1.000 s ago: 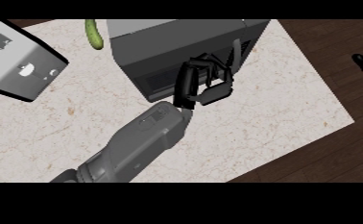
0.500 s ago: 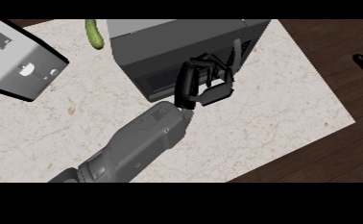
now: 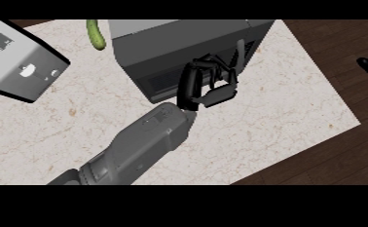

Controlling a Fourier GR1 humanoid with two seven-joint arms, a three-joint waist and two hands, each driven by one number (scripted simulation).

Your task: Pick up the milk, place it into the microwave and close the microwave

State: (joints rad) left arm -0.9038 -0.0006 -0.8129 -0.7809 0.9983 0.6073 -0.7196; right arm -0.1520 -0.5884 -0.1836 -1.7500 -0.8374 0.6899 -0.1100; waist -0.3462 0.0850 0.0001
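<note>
The grey microwave (image 3: pixel 179 41) stands at the back middle of the counter, its dark front facing down and to the right. No milk shows anywhere in view. My left hand (image 3: pixel 205 85) reaches in from the lower left and sits against the microwave's front, fingers curled and thumb tucked below, with nothing visible in it. A thin dark bar (image 3: pixel 239 55) runs up the front just right of the fingers. A small black shape at the right edge looks like my right hand (image 3: pixel 363 65); too little of it shows to tell more.
A green cucumber (image 3: pixel 95 33) lies left of the microwave at the back. A grey boxy appliance (image 3: pixel 28 70) sits at the left edge. The marble counter (image 3: pixel 287 104) ends at the right and lower right, with dark wooden floor beyond.
</note>
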